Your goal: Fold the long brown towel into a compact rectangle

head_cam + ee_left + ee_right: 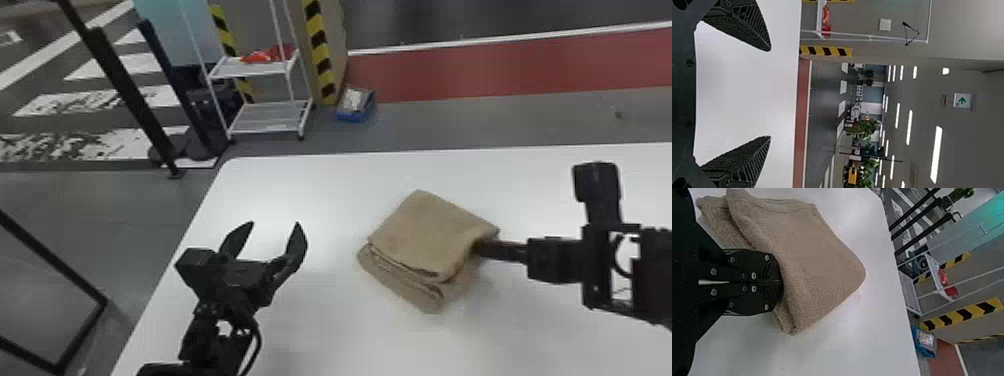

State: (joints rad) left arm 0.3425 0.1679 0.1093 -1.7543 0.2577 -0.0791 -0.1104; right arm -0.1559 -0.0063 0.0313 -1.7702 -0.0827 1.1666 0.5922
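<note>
Head view: the brown towel (pixel 425 230) is sitting on the white table (pixel 325 190) as a chunky folded stack, kinda skewed, well in from the left edge and nearer the far edge than the left gripper (pixel 276 223) is. That gripper's over by the left edge with nothing in it, fingers wide apart. The right gripper (pixel 476 247) has the towel's right side pinched. Left wrist view: yep, big gap between the fingers, tabletop behind. Right wrist view: fingers pressed together, tips tucked into the towel's folded edge, layers bunched beside them.
</note>
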